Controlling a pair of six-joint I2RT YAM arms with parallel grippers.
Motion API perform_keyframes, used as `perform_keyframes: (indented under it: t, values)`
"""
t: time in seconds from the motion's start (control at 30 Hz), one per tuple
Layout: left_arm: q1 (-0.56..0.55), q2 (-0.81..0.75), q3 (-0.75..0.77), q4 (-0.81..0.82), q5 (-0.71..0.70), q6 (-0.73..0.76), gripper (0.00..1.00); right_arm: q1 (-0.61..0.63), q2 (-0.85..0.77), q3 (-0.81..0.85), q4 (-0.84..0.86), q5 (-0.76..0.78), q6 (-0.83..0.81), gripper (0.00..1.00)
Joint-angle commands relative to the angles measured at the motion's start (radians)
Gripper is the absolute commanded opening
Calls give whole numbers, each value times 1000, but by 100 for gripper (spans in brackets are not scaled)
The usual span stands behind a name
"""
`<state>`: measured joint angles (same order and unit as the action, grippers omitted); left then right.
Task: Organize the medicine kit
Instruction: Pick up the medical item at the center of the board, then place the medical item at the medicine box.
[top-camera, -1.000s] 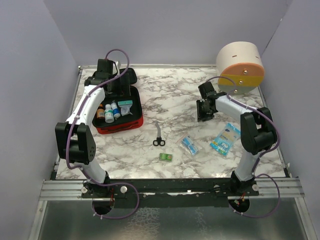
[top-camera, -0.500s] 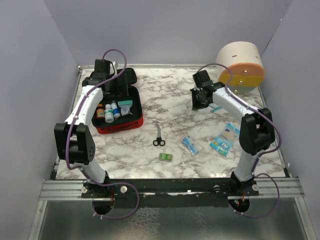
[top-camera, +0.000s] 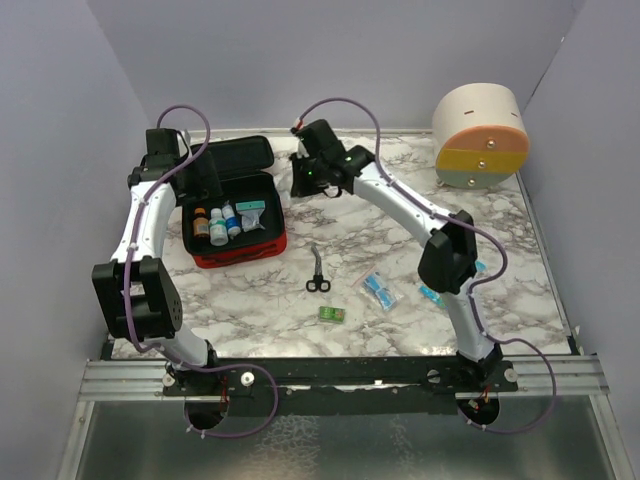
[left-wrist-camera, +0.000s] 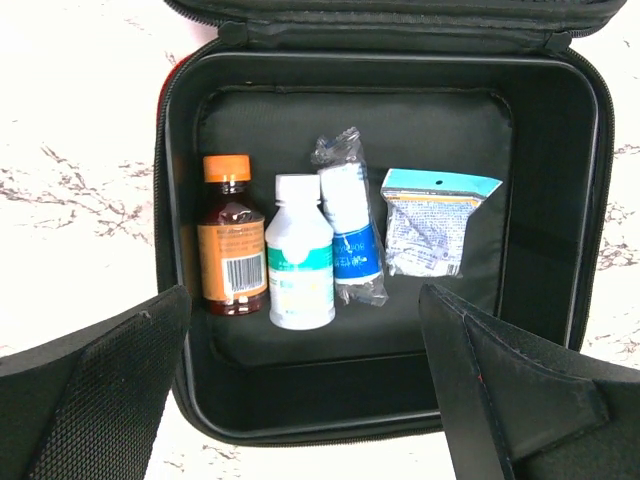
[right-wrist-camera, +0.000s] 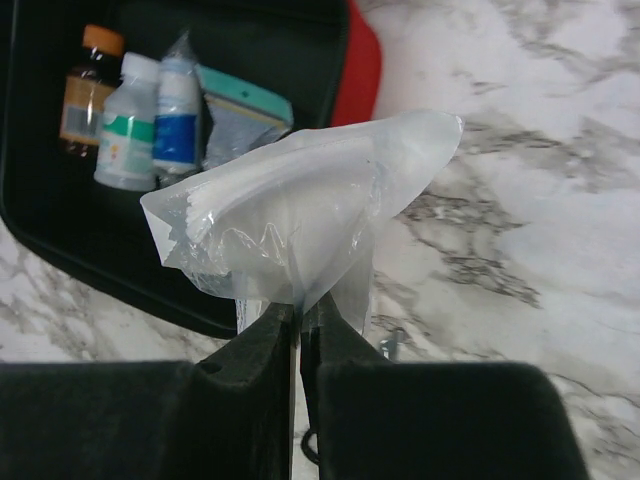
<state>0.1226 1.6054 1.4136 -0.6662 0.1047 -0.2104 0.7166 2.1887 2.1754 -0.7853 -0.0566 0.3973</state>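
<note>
The medicine kit (top-camera: 240, 252) lies open at the left of the table, red outside and black inside, with its lid (top-camera: 235, 152) folded back. Inside stand a brown bottle with an orange cap (left-wrist-camera: 230, 240), a white bottle (left-wrist-camera: 298, 262), a wrapped blue-labelled bottle (left-wrist-camera: 350, 235) and a teal-topped packet (left-wrist-camera: 432, 225). My left gripper (top-camera: 207, 180) hovers over the kit's rim (left-wrist-camera: 585, 200), open and empty (left-wrist-camera: 305, 300). My right gripper (top-camera: 305, 180) is just right of the kit's red edge (right-wrist-camera: 362, 70). It is shut (right-wrist-camera: 300, 308) on a clear plastic packet (right-wrist-camera: 300, 220), which sticks up from the fingertips.
Black scissors (top-camera: 317, 270), a small green box (top-camera: 331, 314) and a blue packet (top-camera: 379, 290) lie on the marble in front of the kit. Another blue packet (top-camera: 432, 292) is partly hidden by the right arm. A round drawer container (top-camera: 480, 135) stands at the back right.
The right arm has swung left from beside the drawer container to the kit's right edge, its jaws now shut on the clear packet. The left arm has shifted a little to the left.
</note>
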Motion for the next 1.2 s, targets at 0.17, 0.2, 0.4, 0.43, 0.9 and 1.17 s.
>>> perform_keyframes:
  t: [0.17,0.2,0.4,0.43,0.9,1.17]
  values:
    - [39,-128,-98,8,24,2,99,93,110,4,220,-239,105,4]
    - [40,-135,-104,8,26,2,99,97,120,11,232,-242,107,4]
    - [45,-163,-124,8,37,-5,99,103,172,39,289,-261,126,4]
    - [45,-163,-125,8,40,-9,99,103,185,48,294,-259,129,4]
    - [45,-183,-153,15,49,-35,99,101,368,197,291,-119,148,4]
    - [45,-192,-170,17,55,-32,99,95,383,230,220,-15,157,4]
